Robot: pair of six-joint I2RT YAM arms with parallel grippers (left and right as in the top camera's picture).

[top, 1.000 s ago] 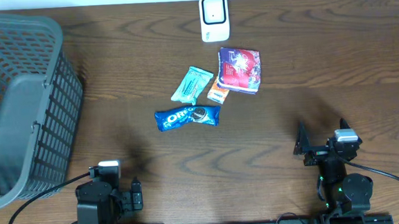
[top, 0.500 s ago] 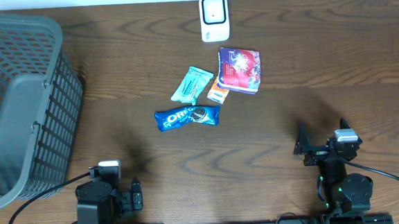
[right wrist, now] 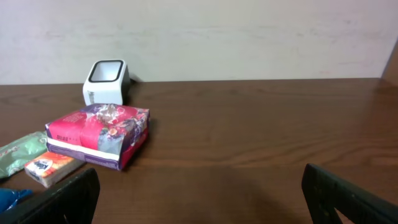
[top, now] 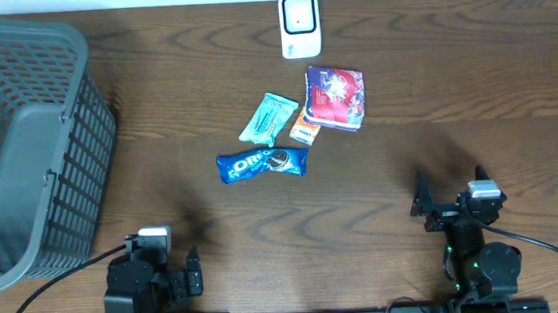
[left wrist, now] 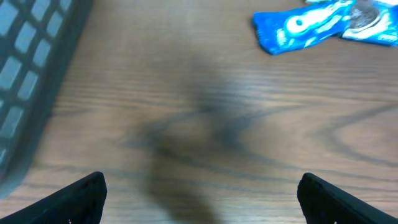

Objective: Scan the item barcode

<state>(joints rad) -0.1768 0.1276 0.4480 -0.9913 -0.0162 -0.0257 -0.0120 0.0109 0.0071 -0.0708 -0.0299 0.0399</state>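
Observation:
A white barcode scanner stands at the table's far edge, also in the right wrist view as the scanner. Mid-table lie a blue Oreo pack, a teal packet, a small orange packet and a red-purple tissue pack. My left gripper hangs open near the front edge, well short of the Oreo pack; nothing sits between its fingers. My right gripper is open and empty at the front right, facing the far wall.
A large grey plastic basket fills the left side of the table, and its wall shows at the left of the left wrist view. A pale wall runs behind the table's far edge.
The left arm has shifted slightly toward the front edge. The right arm and the items have not moved.

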